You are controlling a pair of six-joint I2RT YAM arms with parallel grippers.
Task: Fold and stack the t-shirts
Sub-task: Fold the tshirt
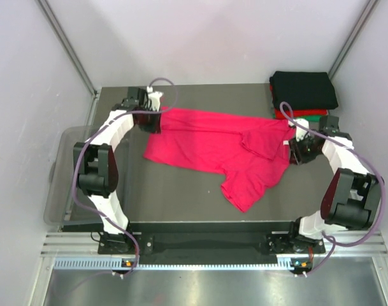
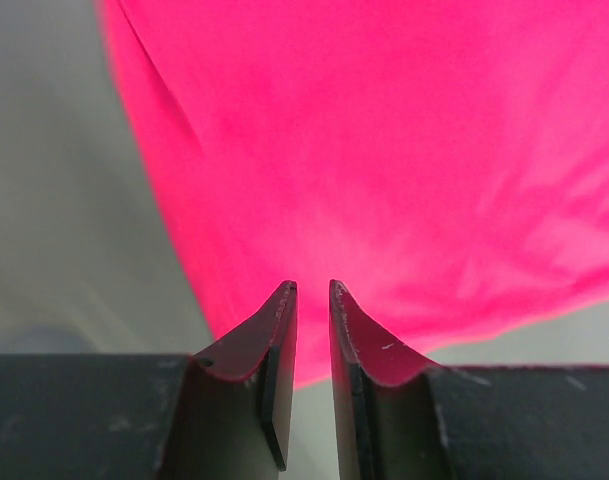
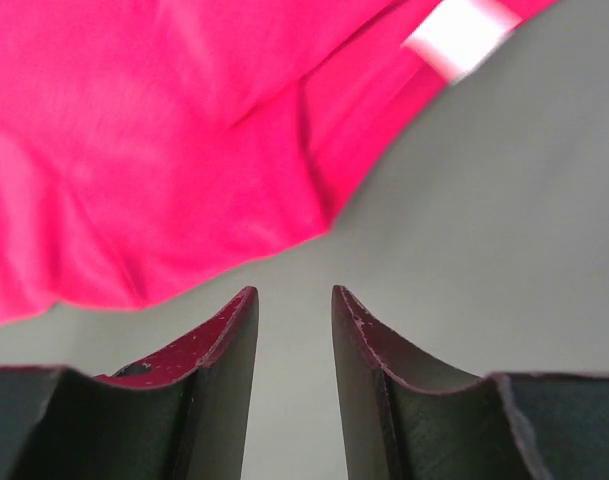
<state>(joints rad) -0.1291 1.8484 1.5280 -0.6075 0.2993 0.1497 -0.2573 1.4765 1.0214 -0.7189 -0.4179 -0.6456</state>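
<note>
Now, from above: the pink t-shirt (image 1: 213,146) sprawls mid-table, long axis left-to-right, neck toward your right gripper (image 1: 294,150), hem by the left gripper (image 1: 150,121). Left wrist: fingers (image 2: 269,340) narrowly apart, empty, at the hem. Right wrist: fingers (image 3: 219,340) apart over bare table (image 3: 504,200). Pinch both ends evenly and stretch flat.
</note>
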